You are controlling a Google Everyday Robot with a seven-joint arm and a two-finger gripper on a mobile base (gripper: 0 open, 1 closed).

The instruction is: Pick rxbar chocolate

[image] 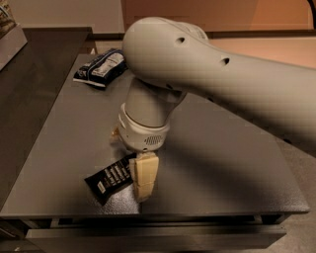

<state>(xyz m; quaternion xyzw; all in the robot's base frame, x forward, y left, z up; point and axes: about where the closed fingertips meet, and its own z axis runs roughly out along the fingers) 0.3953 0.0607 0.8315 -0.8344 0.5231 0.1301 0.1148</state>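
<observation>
Dark grey table [227, 163] fills the middle of the frame, top flat and matte, with a lower ledge under its front edge. Darker counter [29, 74] adjoins at left. Pale wall [64, 12] upper left; orange-tan panel [256, 15] upper right. Grey floor [307, 170] at right. Light dim, warm. Gripper [144, 183] low, lower centre, over the table.

Dark grey table [222, 168] top: matt, faintly grainy, probably painted metal, though the dim light makes that hard to confirm. The rxbar chocolate [111, 179] has a black film wrapper with a slight sheen and white print. The gripper [144, 188], low at the bar's right end near the table's front edge, is cream and matt. The arm [197, 69] is a smooth pale grey plastic shell — satin finish. The snack bag [101, 66] at the back is glossy, crinkled film.
</observation>
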